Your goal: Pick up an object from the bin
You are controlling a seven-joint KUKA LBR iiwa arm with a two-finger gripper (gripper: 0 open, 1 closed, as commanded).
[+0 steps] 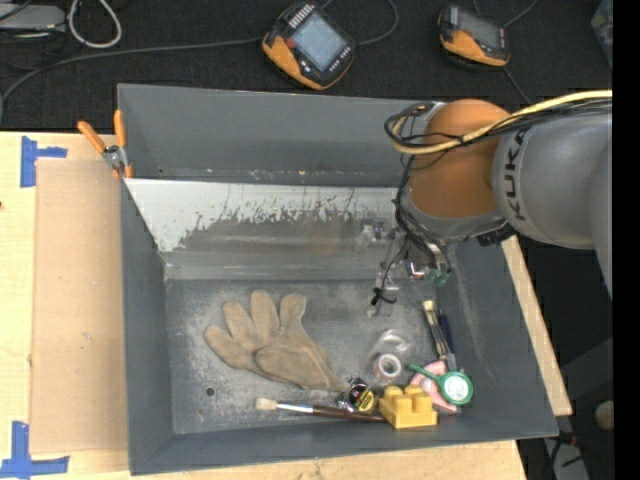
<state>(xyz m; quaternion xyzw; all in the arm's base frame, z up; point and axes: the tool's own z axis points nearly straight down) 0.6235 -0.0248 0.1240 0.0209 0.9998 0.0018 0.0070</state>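
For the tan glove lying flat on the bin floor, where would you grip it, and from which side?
Probably straight down from above, pinching the palm of the glove, where the cloth looks folded and thickest. It lies flat, so a sideways approach finds no edge. The cuff end lies close to the paintbrush, so stay clear of it.

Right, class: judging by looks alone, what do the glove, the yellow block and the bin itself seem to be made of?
The glove looks like soft cloth or perhaps suede, beige and matt: it lies limp and creased. The yellow block seems to be hard moulded plastic, with even colour and square-cut edges. The bin looks like dull grey sheet metal, with pale scratches on its back wall.
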